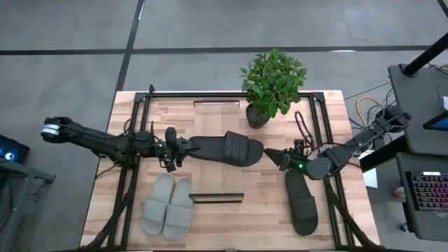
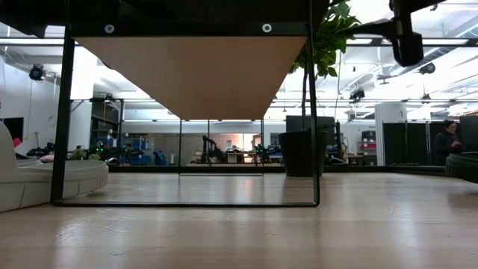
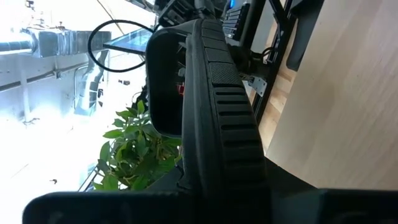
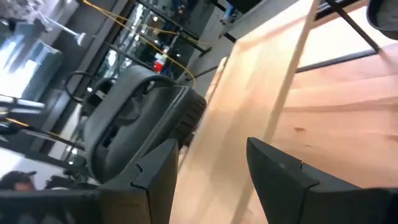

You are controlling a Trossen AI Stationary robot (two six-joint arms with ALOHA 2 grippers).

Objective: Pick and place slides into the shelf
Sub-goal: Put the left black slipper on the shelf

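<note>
My left gripper (image 1: 183,149) is shut on a dark slide (image 1: 227,148) that reaches toward the table's right, over the shelf (image 1: 218,112), a narrow plank between two dark end rails. In the low view only the shelf's underside (image 2: 194,75) shows. My right gripper (image 1: 276,157) is open, its fingertips just short of that slide's strap end (image 4: 134,124); whether they touch it I cannot tell. The second dark slide (image 1: 301,203) lies sole down on the table right of the shelf. The pale grey pair (image 1: 168,205) lies side by side on the table to the shelf's left. My left gripper holds the dark slide by its heel end (image 1: 194,147), coming level from the table's left, along the slide's length. In the left wrist view the ribbed sole edge (image 3: 230,124) runs straight away from the fingers. Whether the slide rests on the shelf top I cannot tell.
A potted plant (image 1: 269,84) stands at the table's far edge, just right of the shelf's far end. Dark frame rails (image 1: 129,175) run along both table sides. Bare wood (image 1: 259,217) lies between the shelf and the right dark slide. A keyboard (image 1: 427,192) sits off the table's right.
</note>
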